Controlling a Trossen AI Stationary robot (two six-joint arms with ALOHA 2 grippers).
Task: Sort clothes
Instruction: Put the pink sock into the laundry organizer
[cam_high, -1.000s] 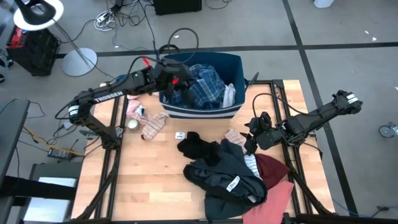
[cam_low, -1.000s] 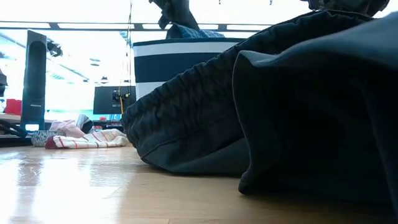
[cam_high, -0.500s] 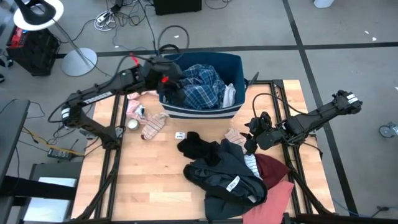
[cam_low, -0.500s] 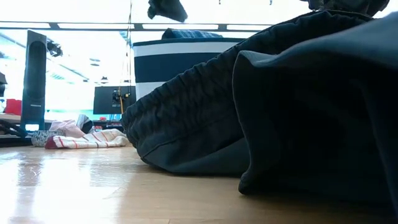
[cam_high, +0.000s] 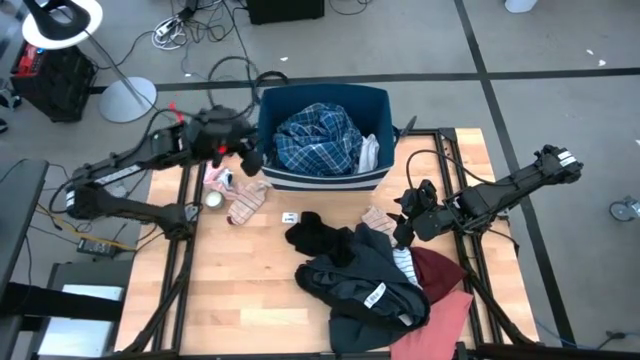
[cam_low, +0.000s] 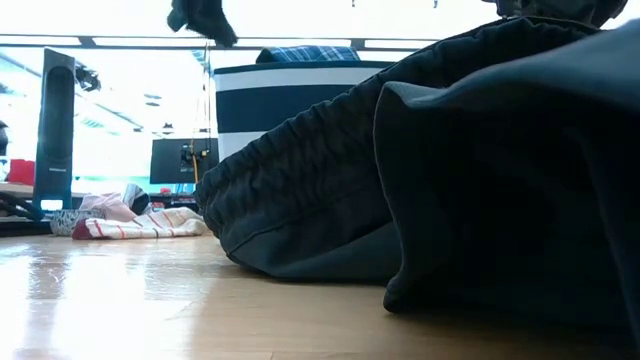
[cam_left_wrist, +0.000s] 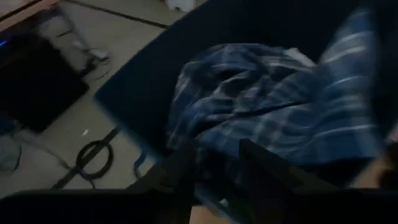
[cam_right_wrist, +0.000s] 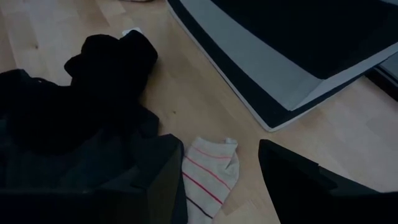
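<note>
A blue plaid garment (cam_high: 318, 138) lies heaped in the navy bin (cam_high: 325, 181) at the table's far edge. My left gripper (cam_high: 251, 159) hangs open just outside the bin's left wall, with nothing between its fingers (cam_left_wrist: 217, 174). My right gripper (cam_high: 403, 228) waits open over a small striped sock (cam_right_wrist: 208, 165), clear of it. On the table's near right lies a pile: a black garment (cam_high: 318, 235), a dark grey one (cam_high: 360, 285), a maroon one (cam_high: 440, 268) and a salmon pink one (cam_high: 447, 318). More striped socks (cam_high: 246, 200) lie at the left.
The bin's striped wall (cam_right_wrist: 280, 68) stands close beyond my right gripper. A pink item (cam_high: 214, 174) and a small round thing (cam_high: 212, 200) lie by the table's left edge, and a small white tag (cam_high: 290, 217) at mid-table. The dark grey garment (cam_low: 450, 170) fills the low view.
My left gripper has drawn back from above the bin toward the table's left edge and now hangs outside the bin's left wall. The blue plaid garment stays in the bin, now uncovered. My right arm has kept still.
</note>
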